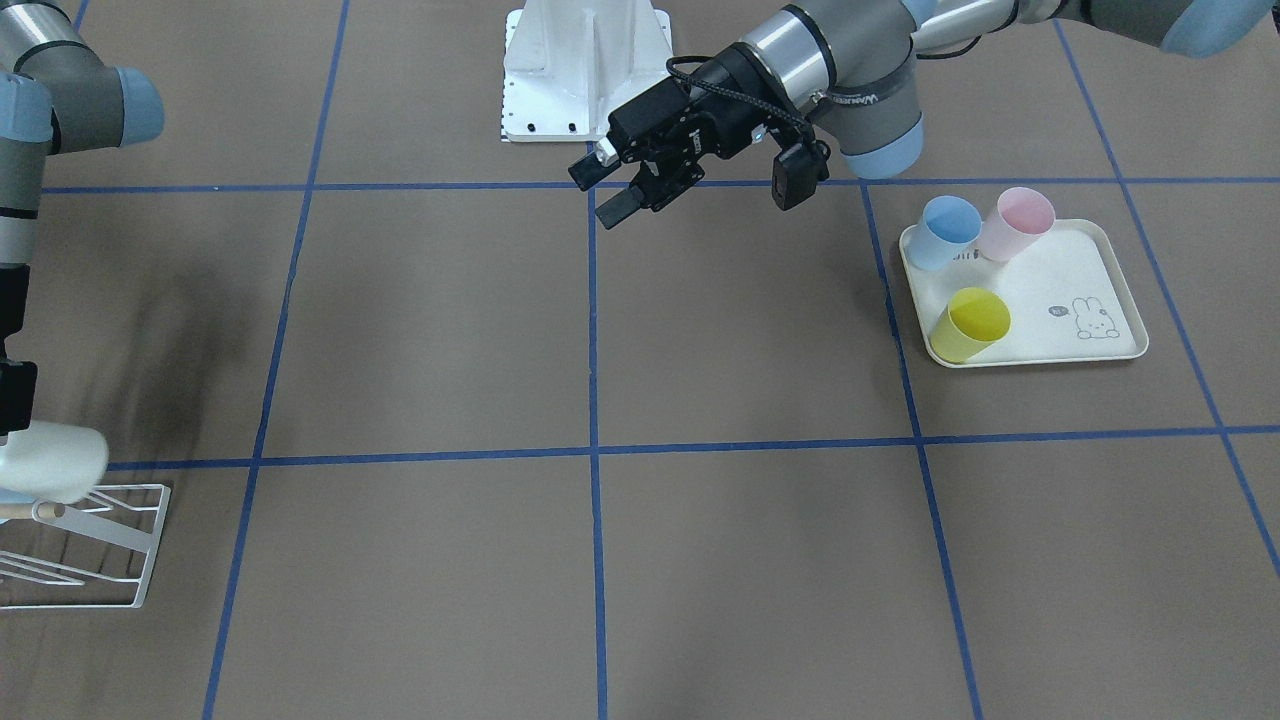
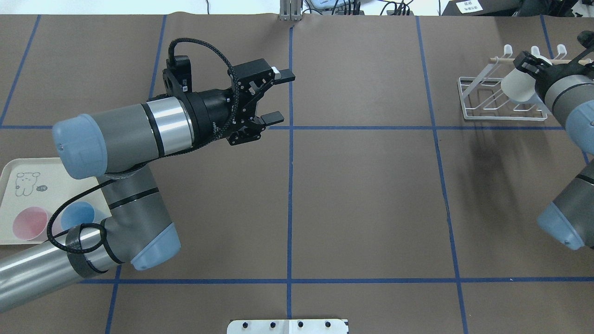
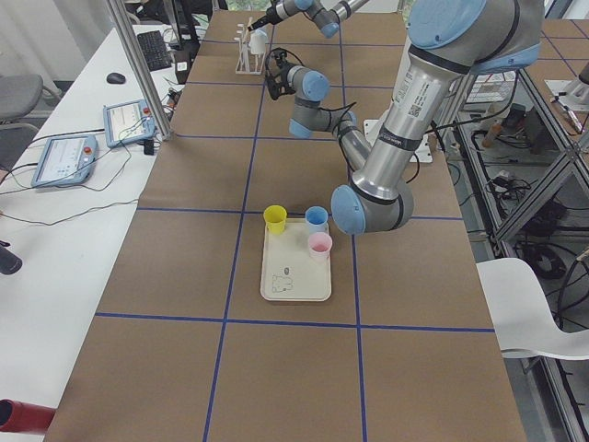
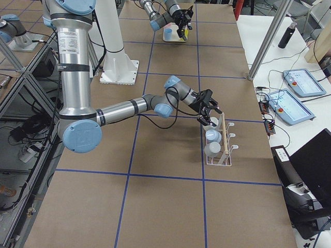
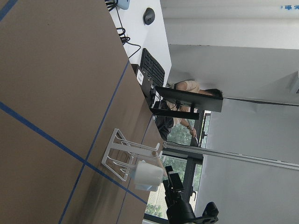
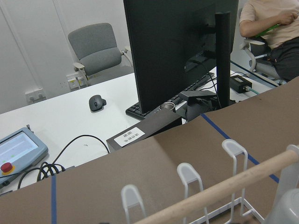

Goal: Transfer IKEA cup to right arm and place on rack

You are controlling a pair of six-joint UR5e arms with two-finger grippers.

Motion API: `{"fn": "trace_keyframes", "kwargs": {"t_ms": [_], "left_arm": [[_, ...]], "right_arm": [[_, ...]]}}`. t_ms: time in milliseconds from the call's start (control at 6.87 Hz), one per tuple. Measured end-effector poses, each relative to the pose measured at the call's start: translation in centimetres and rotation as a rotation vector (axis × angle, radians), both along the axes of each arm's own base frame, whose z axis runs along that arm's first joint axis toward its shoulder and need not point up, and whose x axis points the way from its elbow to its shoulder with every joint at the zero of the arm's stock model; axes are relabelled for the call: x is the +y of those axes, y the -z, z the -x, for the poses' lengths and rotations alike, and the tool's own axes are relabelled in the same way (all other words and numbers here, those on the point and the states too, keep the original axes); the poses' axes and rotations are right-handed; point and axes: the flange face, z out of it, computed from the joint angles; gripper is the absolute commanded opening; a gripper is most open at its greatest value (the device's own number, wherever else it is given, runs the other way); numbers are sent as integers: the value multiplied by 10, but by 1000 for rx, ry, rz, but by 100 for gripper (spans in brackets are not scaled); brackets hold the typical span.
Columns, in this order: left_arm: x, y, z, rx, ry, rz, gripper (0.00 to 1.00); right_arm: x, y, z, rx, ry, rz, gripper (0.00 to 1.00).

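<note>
Brown table (image 2: 371, 208) with a blue tape grid. Beyond its far edge is a white desk with a dark monitor (image 6: 177, 46).

Left arm (image 2: 116, 139) reaches over the middle of the table, well above the surface. Right arm (image 2: 571, 97) reaches to the far right corner.

Cream tray (image 1: 1100, 260) with a rabbit print sits on the robot's left side, flat on the table.

White wire rack (image 1: 110, 535) stands at the far right corner, prongs slanted up, with a wooden dowel (image 2: 499, 59) across the top.

Left gripper (image 2: 284, 96) is near the centre tape line. Its fingers are spread wide apart with nothing between them.

Right gripper (image 2: 529, 68) is at the rack by the dowel, fingers opening to let go of the IKEA cup (image 2: 517, 86). The cup is white, tipped on its side and right over the rack frame. Can't tell whether it touches a prong.

Three cups stand upright on the tray. Blue cup (image 1: 948, 232) and pink cup (image 1: 1018, 223) are side by side at the end nearer the robot. Yellow cup (image 1: 970, 323) stands apart from them in another corner.
</note>
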Motion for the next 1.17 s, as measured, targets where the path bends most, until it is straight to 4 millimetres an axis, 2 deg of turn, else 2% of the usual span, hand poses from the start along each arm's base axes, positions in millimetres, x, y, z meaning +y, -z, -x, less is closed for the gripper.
{"fn": "trace_keyframes", "kwargs": {"t_ms": [291, 437, 728, 874, 1165], "left_arm": [[-16, -18, 16, -119, 34, -75, 100], [-33, -33, 35, -239, 42, -130, 100], [-61, -89, 91, -472, 37, -195, 100], [-58, -125, 125, -598, 49, -223, 100], [-25, -183, 171, -893, -7, -259, 100]], "right_arm": [[7, 23, 5, -48, 36, -22, 100], [12, 38, 8, -82, 67, -32, 100], [24, 64, 13, -161, 135, -41, 100], [29, 71, 20, -211, 165, -32, 100], [39, 82, 39, -257, 212, -29, 100]]}}
